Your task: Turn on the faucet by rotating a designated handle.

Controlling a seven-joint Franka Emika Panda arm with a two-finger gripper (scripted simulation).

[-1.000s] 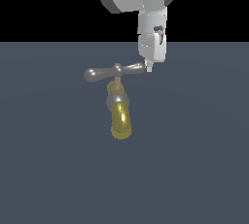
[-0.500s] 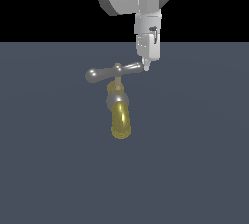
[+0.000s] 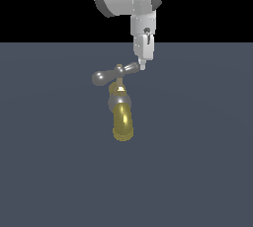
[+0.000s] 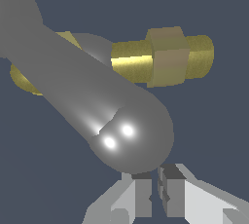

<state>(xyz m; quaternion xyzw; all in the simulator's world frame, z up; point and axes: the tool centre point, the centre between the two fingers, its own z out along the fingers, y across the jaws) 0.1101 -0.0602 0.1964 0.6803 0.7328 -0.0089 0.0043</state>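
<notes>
Exterior view: our end effector (image 3: 142, 66), fingers nearly together and holding nothing, presses the handle (image 3: 114, 74) tip above the faucet (image 3: 121, 112). Crossbar sits skewed, so we judge rotation underway, probably unfinished.

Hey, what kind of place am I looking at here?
Likely a simulated test scene, not a real room: a lone faucet with its handle stands on a plain grey floor under a black void, with the gripper beside the handle's end.
</notes>
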